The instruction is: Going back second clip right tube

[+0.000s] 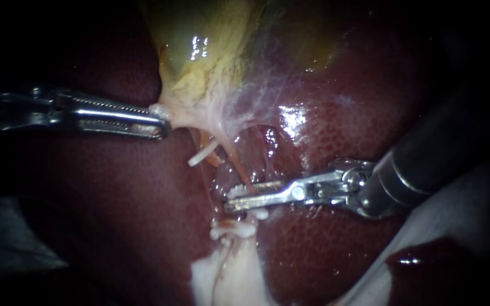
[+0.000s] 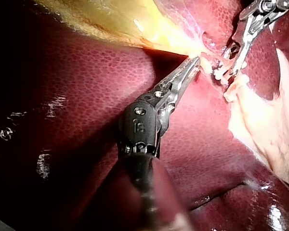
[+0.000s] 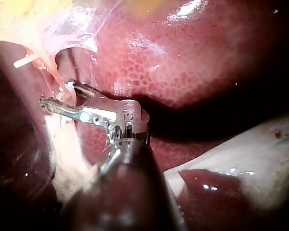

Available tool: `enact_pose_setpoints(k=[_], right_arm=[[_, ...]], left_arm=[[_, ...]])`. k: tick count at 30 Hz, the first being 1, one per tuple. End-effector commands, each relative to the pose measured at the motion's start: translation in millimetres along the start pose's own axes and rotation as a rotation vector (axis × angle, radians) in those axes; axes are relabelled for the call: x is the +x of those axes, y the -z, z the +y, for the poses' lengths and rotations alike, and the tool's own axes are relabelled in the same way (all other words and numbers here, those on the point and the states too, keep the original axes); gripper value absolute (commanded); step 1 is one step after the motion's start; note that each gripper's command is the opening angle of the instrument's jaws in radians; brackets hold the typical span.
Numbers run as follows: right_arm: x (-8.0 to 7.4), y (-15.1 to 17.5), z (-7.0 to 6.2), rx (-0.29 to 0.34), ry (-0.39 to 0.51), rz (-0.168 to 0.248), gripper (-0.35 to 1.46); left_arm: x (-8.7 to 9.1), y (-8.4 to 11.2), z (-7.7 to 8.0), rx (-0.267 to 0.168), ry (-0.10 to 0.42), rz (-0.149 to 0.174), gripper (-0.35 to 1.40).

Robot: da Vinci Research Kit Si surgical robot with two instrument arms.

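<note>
Two instruments, two tubes and two sure clips are counted over the liver (image 1: 336, 124). Nearest, a sheet of pale tissue (image 1: 228, 277) is laid on the liver's near side. Just beyond it one white clip (image 1: 239, 229) is seated on the right tube (image 1: 239, 167). The right instrument (image 1: 240, 196) is held just above that clip, its jaws parted by a plain gap with the tube lying in it. Whether the white bits at these jaws are a further clip cannot be told. Farther on, the left tube (image 1: 201, 140) is crossed by the left clip (image 1: 203, 153), which sticks out to one side. Farthest, the left instrument (image 1: 163, 124) is clamped on the pale neck of the single gallbladder (image 1: 211, 51), which is drawn taut toward it.
</note>
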State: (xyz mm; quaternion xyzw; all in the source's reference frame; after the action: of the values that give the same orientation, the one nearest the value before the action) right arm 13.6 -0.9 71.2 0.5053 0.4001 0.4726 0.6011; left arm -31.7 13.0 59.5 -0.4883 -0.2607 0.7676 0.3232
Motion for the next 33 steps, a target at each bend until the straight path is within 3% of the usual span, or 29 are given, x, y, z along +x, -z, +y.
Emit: enact_pose_setpoints(k=[1,4,10,14,23,29,33], right_arm=[[0.0,0.0,-0.1,0.006,-0.008,0.000,0.49],[0.2,-0.1,-0.6,0.012,-0.010,0.004,0.49],[1.5,0.4,-2.0,0.013,0.315,-0.002,0.50],[1.8,0.5,-3.2,0.017,0.446,-0.005,0.50],[0.8,-0.3,-4.8,0.035,0.637,-0.024,0.50],[0.6,-1.2,-5.3,0.086,0.705,-0.069,0.50],[0.4,-2.9,-5.1,0.109,0.718,-0.071,0.50]], left_arm=[[0.0,0.0,0.0,0.000,0.000,0.000,-0.35],[0.0,0.0,0.0,0.000,0.000,0.000,-0.35],[0.0,0.1,0.0,0.000,0.000,0.000,-0.35],[0.0,0.1,0.0,-0.001,0.000,0.000,-0.35],[0.0,0.1,0.0,0.000,0.000,0.000,-0.35],[0.0,0.1,0.0,0.000,0.000,0.000,-0.35],[0.0,0.0,0.0,0.000,0.000,0.000,-0.35]])
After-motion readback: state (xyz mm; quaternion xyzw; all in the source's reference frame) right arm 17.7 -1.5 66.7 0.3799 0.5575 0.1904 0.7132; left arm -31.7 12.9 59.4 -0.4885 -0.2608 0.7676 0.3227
